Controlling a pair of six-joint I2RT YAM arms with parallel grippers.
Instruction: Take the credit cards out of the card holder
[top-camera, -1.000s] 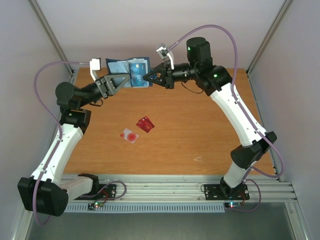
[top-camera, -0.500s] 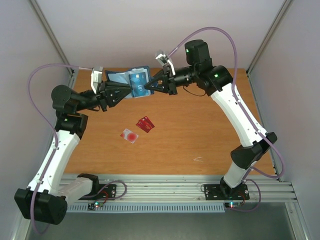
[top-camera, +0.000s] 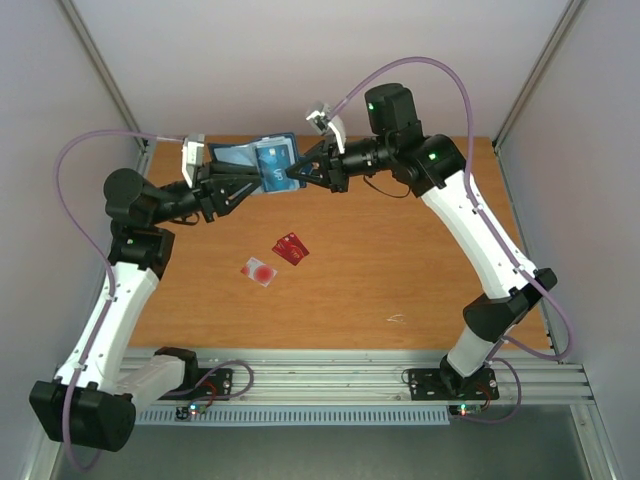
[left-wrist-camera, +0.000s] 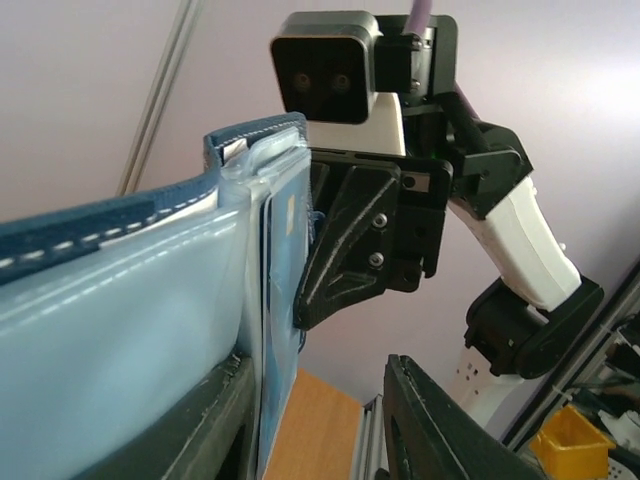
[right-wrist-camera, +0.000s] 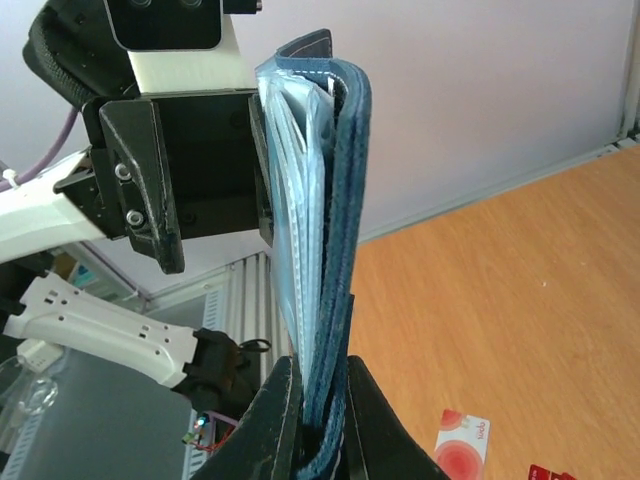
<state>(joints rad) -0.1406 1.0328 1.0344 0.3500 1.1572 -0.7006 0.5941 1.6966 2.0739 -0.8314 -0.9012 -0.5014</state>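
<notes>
The navy card holder (top-camera: 250, 158) hangs open in the air above the table's far edge. My right gripper (top-camera: 294, 175) is shut on its right edge; in the right wrist view the fingers (right-wrist-camera: 288, 400) pinch the navy cover (right-wrist-camera: 345, 200) and the pale pockets. A teal-blue card (top-camera: 273, 166) sits in a pocket and also shows in the left wrist view (left-wrist-camera: 283, 300). My left gripper (top-camera: 260, 181) is open, its one finger (left-wrist-camera: 205, 420) against the pocket (left-wrist-camera: 120, 330). A pale card with a red circle (top-camera: 258, 271) and two red cards (top-camera: 290, 248) lie on the table. The black card is hidden.
The wooden table (top-camera: 400, 260) has grey side walls left and right and an aluminium rail (top-camera: 330, 380) at its near edge. The three loose cards lie left of the middle, and the pale one shows in the right wrist view (right-wrist-camera: 462, 445).
Both grippers and the card holder have shifted a little towards the table's near edge and turned. The left wrist has rolled, so its fingers now lie along the holder. The cards on the table have not moved.
</notes>
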